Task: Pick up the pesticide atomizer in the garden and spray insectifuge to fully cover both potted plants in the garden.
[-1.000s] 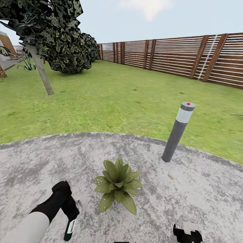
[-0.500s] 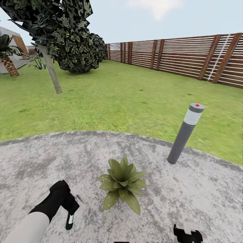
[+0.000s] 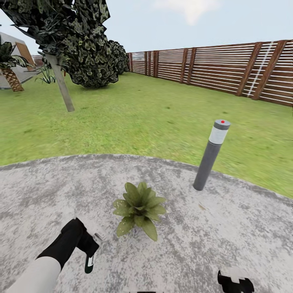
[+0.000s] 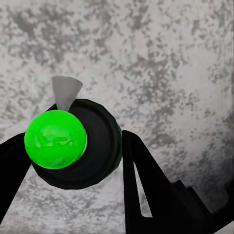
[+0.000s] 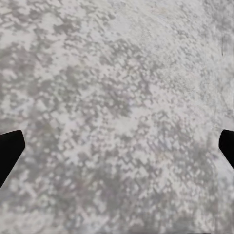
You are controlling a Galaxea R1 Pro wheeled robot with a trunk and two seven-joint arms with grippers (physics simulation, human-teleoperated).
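A: What do the left gripper's [image 3: 90,249] fingers [image 4: 146,195] hold?
B: They clamp the pesticide atomizer [image 3: 89,262] at the frame's lower left, hanging above the grey mottled paving [image 3: 228,228].
A: The right gripper [image 3: 235,281]?
B: Lower right edge; its fingertips [image 5: 9,151] stand wide apart over bare paving.
A: Beyond?
B: A potted plant [image 3: 139,208] sits at centre, a bollard lamp [image 3: 211,154] to its upper right, then lawn [image 3: 142,118] and slatted fence [image 3: 228,69].
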